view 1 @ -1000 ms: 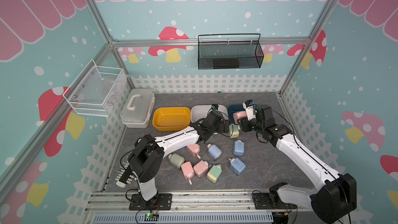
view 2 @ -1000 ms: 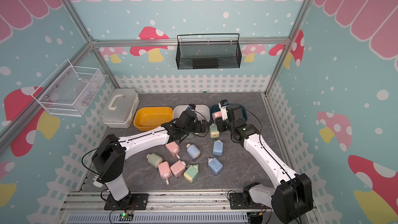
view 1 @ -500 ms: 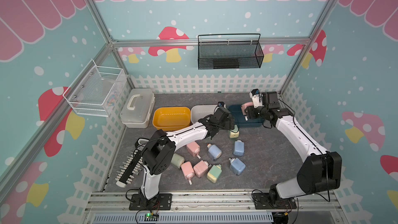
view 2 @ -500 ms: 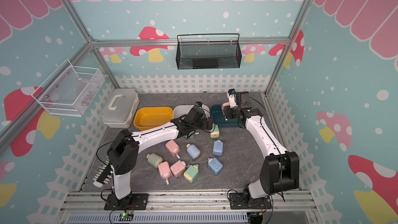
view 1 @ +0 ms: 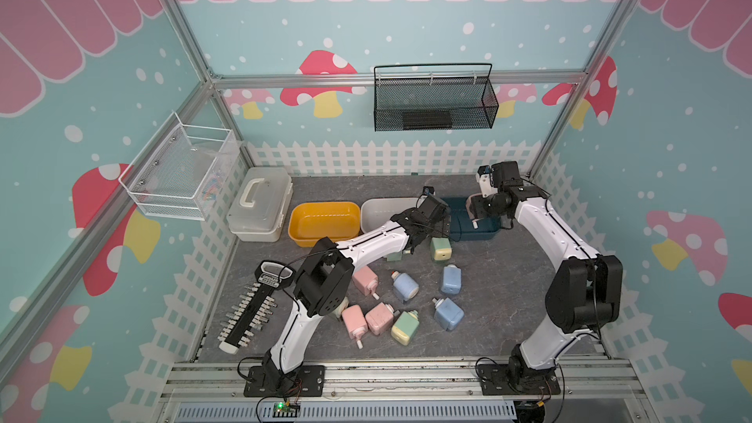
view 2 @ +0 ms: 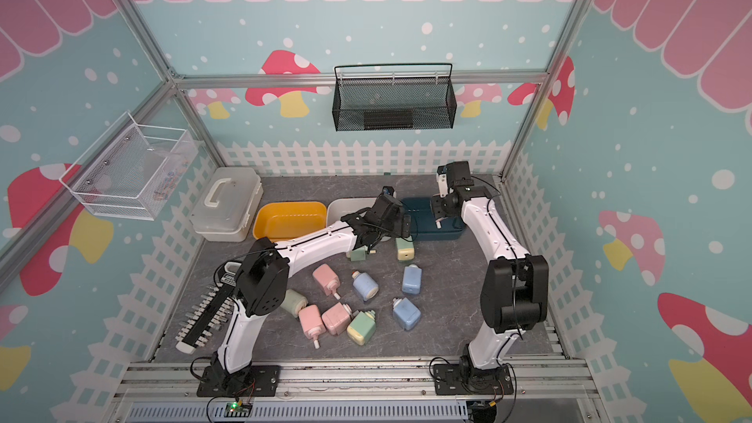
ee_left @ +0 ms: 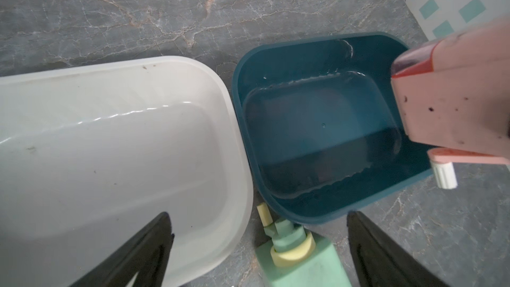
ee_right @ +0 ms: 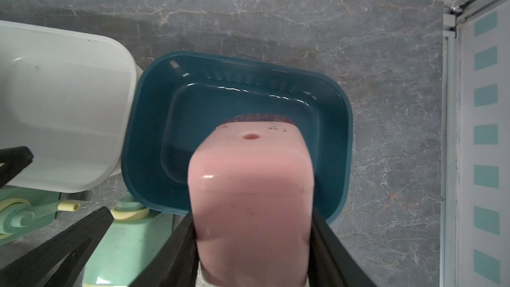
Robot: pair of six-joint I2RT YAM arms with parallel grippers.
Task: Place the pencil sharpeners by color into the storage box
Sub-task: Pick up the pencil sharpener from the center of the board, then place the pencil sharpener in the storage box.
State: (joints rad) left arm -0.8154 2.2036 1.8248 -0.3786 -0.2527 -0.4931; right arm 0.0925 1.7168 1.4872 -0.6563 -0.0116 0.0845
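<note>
Swung back over the teal bin (view 1: 472,234), right tool (view 1: 475,213) grips one pink sharpener (ee_right: 251,175); left tool (ee_left: 258,216) gapes empty.

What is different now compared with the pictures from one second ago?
The right pincer, still shut on the pink sharpener, shifted to the robot's right, farther over the dark blue bin. The left pincer, still open, moved the same way, toward that bin, and hangs over a green sharpener. Nothing was let go. The sharpeners on the table stayed put.
</note>
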